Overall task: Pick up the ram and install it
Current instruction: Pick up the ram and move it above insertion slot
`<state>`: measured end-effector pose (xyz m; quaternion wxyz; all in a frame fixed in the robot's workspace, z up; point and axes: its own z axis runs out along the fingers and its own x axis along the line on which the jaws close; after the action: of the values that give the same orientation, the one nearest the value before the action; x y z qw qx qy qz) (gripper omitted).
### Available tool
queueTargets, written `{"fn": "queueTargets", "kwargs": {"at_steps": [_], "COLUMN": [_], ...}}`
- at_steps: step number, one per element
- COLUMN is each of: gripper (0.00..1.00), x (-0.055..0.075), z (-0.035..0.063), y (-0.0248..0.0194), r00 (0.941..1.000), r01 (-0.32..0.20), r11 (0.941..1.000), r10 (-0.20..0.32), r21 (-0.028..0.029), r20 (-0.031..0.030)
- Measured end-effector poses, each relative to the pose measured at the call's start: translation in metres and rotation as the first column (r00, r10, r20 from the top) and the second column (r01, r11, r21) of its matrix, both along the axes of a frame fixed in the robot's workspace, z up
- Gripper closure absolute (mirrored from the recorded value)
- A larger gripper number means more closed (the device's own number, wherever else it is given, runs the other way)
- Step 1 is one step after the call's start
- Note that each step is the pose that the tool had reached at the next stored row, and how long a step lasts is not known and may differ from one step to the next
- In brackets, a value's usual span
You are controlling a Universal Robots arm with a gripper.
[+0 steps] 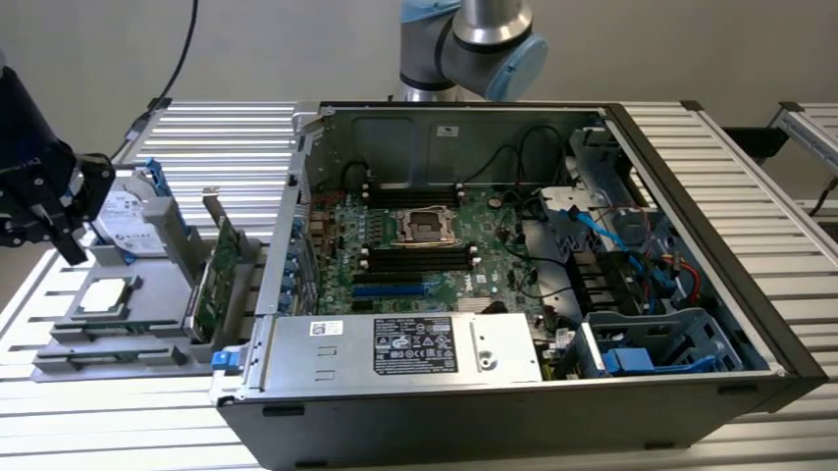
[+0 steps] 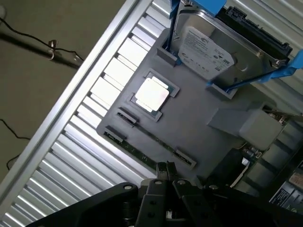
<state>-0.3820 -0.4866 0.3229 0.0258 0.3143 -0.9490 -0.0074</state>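
Observation:
The ram point(image 2: 135, 150) is a thin green stick standing on edge in a slot of the grey holder point(image 2: 189, 118), beside a square silver processor point(image 2: 151, 93). My gripper point(image 2: 165, 171) hangs above that edge of the holder, high over the ram. Its two black fingers are pressed together with nothing between them. In the exterior view the gripper point(image 1: 66, 245) is at the left, over the grey holder point(image 1: 112, 339). The open computer case point(image 1: 524, 255) holds the motherboard with its black memory slots point(image 1: 419, 258).
A hard drive point(image 2: 208, 47) with blue rails lies on the holder past the processor. A wider green expansion card point(image 1: 216, 270) stands upright between holder and case. The ribbed metal table point(image 1: 223, 147) runs all around. Cables and drive cages crowd the case at the exterior view's right.

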Motion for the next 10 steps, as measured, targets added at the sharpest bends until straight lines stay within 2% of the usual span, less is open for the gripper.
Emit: {"fn": "queueTargets", "kwargs": {"at_steps": [5, 10], "gripper": [0.89, 0.89], "x": [0.0, 0.0], "z": [-0.0004, -0.0007], "y": [0.0, 0.0], "r00": [0.996, 0.9836], "r01": [-0.09, -0.18], "r11": [0.996, 0.9836], "r10": [0.09, 0.18], "r21": [0.0, -0.0001], "r20": [0.0, 0.0]}}
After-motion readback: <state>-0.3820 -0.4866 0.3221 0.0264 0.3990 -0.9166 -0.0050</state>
